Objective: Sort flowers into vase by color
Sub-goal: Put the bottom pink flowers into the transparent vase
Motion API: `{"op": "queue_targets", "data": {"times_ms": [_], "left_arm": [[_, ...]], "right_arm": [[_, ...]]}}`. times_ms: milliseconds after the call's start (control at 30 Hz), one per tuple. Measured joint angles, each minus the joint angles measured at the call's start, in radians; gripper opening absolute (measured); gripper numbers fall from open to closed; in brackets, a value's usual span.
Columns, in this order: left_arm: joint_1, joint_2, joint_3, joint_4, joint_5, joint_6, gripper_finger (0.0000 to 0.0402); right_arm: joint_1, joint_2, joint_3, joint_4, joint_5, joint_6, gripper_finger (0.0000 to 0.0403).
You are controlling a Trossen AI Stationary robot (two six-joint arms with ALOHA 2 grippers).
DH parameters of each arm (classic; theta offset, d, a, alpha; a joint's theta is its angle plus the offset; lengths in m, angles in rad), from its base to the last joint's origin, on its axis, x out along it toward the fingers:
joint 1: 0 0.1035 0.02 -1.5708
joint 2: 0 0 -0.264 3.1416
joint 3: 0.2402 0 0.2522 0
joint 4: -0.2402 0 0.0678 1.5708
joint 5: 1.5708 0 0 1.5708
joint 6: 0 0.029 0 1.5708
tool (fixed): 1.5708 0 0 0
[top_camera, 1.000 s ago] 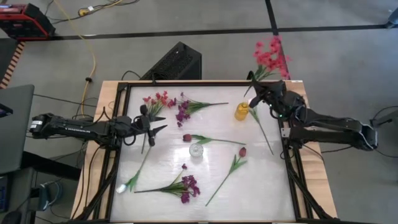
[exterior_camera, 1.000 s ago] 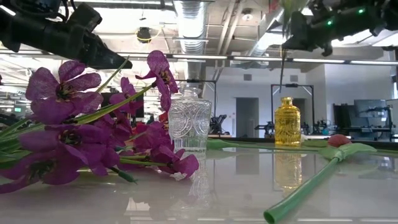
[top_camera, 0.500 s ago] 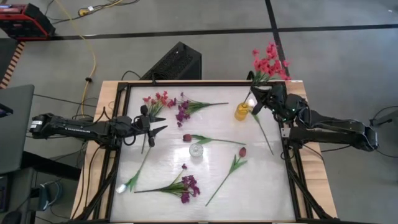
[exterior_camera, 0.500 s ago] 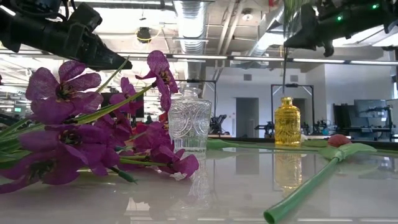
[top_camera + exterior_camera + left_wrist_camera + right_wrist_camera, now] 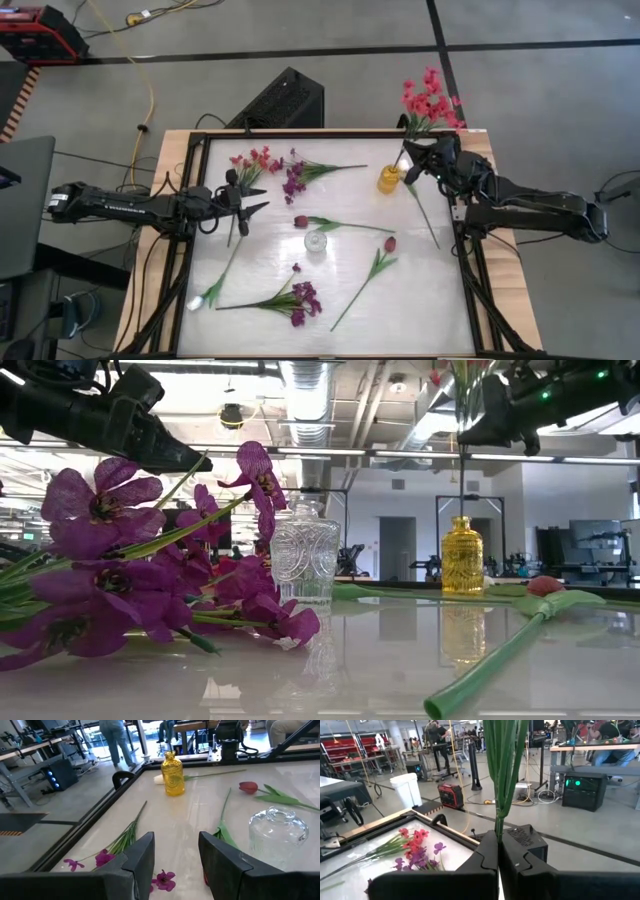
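The red-pink flower stem [image 5: 430, 100] has drifted slightly back toward the yellow vase [image 5: 388, 179] since a second ago, clamped upright in the right gripper [image 5: 414, 160] just beside that vase, while the left gripper [image 5: 250, 203] waits with fingers apart above the table's [image 5: 350, 320] left side.

On the table [image 5: 440, 310], a small vase [image 5: 389, 179] stands near the far right corner and a glass vase [image 5: 316, 241] at the middle. Loose flowers [image 5: 290, 296] lie around both, and one stem [image 5: 421, 205] lies just right of the small vase.
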State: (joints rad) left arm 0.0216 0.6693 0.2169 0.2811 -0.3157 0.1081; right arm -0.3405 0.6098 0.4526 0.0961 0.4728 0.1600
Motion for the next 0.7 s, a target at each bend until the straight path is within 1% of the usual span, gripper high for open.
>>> {"op": "queue_targets", "data": {"times_ms": [133, 367, 500, 700], "left_arm": [[0.000, 0.000, 0.000, 0.000, 0.000, 0.000, 0.0144], [0.000, 0.000, 0.000, 0.000, -0.001, -0.005, 0.0144], [0.000, 0.000, 0.000, -0.004, -0.001, -0.016, 0.0144], [0.000, 0.000, 0.000, -0.009, -0.001, -0.016, 0.0144]], "right_arm": [[0.000, 0.020, 0.000, -0.014, 0.000, 0.000, 0.0024], [0.000, 0.119, 0.000, -0.012, -0.002, 0.015, 0.0027], [0.000, 0.146, 0.000, -0.018, -0.035, 0.017, 0.0046], [-0.004, 0.148, 0.000, -0.048, -0.030, 0.070, 0.0079]]}}
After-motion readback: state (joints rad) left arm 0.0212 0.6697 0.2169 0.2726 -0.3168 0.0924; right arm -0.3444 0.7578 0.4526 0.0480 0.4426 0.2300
